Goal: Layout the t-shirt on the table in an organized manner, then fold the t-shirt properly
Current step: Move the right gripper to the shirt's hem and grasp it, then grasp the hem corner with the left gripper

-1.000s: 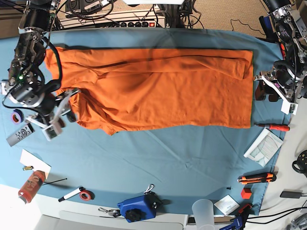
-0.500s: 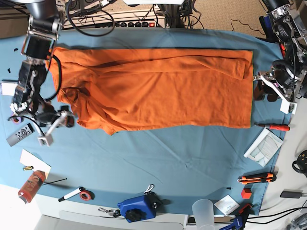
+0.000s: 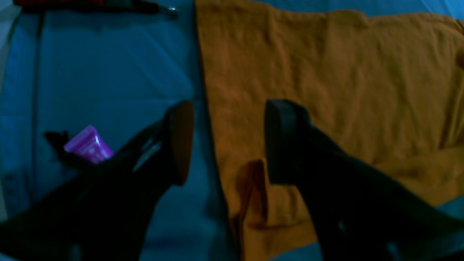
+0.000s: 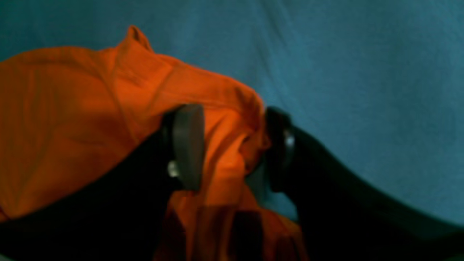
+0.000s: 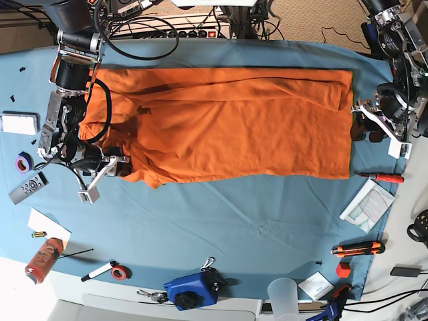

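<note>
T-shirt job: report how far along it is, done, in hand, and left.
Done: the t-shirt lies spread lengthwise on the table, its far long edge turned over onto the body.
In hand: the right gripper has its jaws apart around a bunched lower corner of the fabric, not yet pinched. The left gripper hovers open over the opposite end's edge.
Left: the crosswise folds; the shirt lies at full length.

A robotics lab bench, by my read.

From my seat I see a table [image 5: 221, 221] draped in blue-teal cloth, with a power strip [image 5: 190, 32] and tangled cables at twelve o'clock, a screwdriver [image 5: 382, 177] and utility knife [image 5: 359, 249] around four o'clock, a blue device [image 5: 192, 290] at six, and tape rolls, a marker [image 5: 99, 271] and a remote [image 5: 28, 187] toward eight.
</note>
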